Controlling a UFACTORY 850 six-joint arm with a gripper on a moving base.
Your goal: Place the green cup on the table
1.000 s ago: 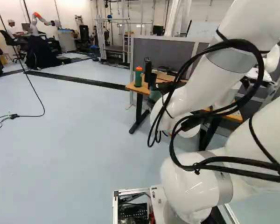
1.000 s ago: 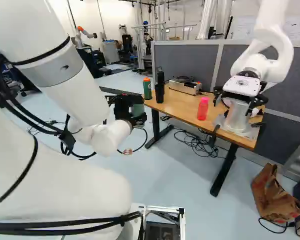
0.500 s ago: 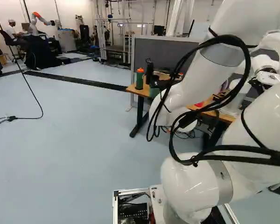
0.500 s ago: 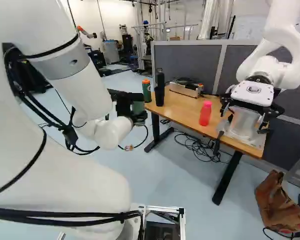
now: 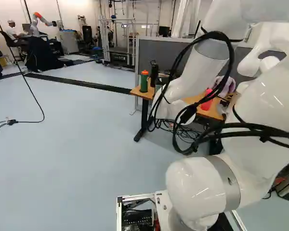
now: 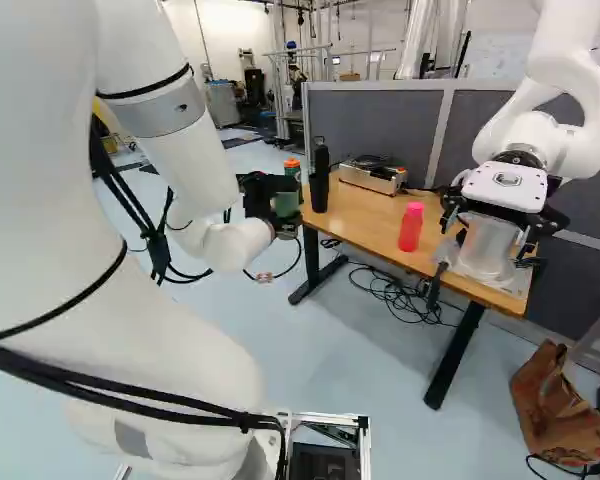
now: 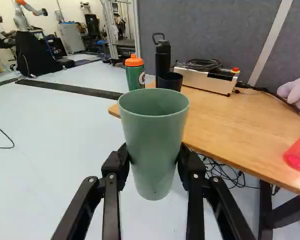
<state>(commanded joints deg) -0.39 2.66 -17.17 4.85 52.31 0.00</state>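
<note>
In the right base view my gripper (image 6: 268, 194) holds the green cup (image 6: 286, 205) just off the near left corner of the wooden table (image 6: 370, 225). Seen from the wrist, the gripper (image 7: 152, 161) is shut on the green cup (image 7: 156, 132), one finger on each side. The cup is upright, its rim up and its base hanging free below the fingers. Floor shows under it, and the table edge lies ahead and to one side. In the left base view my own arm hides gripper and cup.
On the table stand a green bottle with orange lid (image 7: 135, 75), a black bottle (image 7: 162, 56), a black cup (image 7: 170, 81), a metal box (image 7: 205, 80) and a pink bottle (image 6: 410, 227). Another robot (image 6: 505, 180) stands at its far end. A paper bag (image 6: 560, 400) and cables lie on the floor.
The arm has swung toward the table, carrying the gripped cup closer to its corner. Between the two earlier moments the base moved slightly, shifting the table and floor in both base views.
</note>
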